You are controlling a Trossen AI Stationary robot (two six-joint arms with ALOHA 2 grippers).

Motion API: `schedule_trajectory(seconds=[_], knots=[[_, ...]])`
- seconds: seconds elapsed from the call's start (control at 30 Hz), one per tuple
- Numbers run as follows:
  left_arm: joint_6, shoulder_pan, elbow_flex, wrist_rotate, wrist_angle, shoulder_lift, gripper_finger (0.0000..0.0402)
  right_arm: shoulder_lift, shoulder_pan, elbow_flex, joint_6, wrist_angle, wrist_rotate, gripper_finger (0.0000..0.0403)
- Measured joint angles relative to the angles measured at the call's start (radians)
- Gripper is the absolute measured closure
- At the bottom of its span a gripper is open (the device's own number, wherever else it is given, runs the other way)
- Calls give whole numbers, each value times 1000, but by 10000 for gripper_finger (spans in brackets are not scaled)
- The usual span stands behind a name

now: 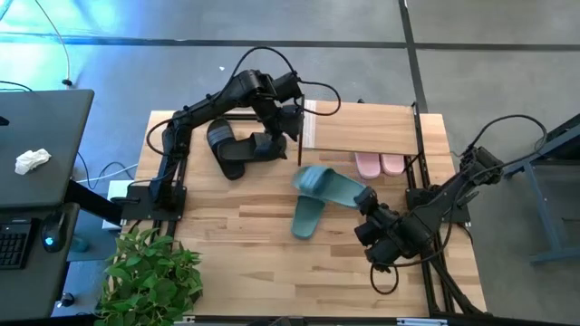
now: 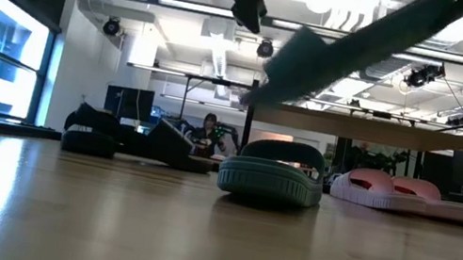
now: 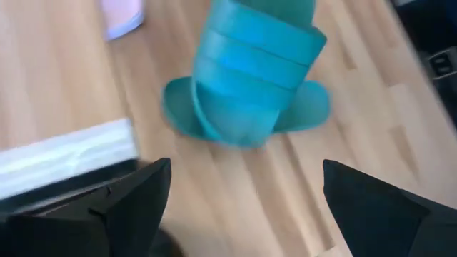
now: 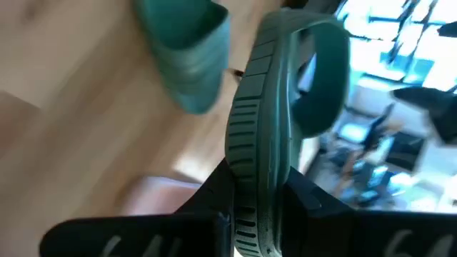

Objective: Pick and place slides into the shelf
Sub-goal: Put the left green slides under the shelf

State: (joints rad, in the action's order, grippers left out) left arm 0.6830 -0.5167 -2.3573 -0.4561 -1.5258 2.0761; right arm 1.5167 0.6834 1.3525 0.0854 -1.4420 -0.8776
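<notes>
**Teal slide in the air, shelf edge close by**

Your right gripper is clamped on the sole edge of a dark teal-green rubber slide sandal, holding it off the table in front of the shelf, a low rack with a light plank top and thin black legs. The grip is narrow and near one end, so the sandal hangs out long from the fingers; it could twist or slip out if you swing it fast. Its free end sits close to the plank's front edge, so a level push inward could catch the plank or a black leg rather than passing under it.

The second teal-green slide lies flat on the large wooden table just beneath the held one; lower too early and you will knock it. The two pale pink rubber slides already sit side by side under the right part of the shelf, so aim for the free space beside them.

Your left gripper hovers at the shelf's left end with its fingers spread wide and nothing between them. It looks down on the held teal sandal, and the black rubber slides lie near it on the table. Whether the two arms have room to pass each other there seems doubtful from above, so watch that gap.
</notes>
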Motion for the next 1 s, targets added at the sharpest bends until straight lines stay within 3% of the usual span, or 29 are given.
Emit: schedule_trajectory(seconds=[0.13,0.33,0.67,1.0], knots=[[-8,0,1,48,-1,-2,55,1,24,0,-184,-23,68,371],[-10,1,1,62,-3,-3,55,29,46,-2,-658,-138,184,371],[-9,0,1,76,-3,-4,55,141,50,-82,-921,-126,268,371],[-7,2,2,119,-3,-4,55,261,30,-93,-1094,-128,145,372]])
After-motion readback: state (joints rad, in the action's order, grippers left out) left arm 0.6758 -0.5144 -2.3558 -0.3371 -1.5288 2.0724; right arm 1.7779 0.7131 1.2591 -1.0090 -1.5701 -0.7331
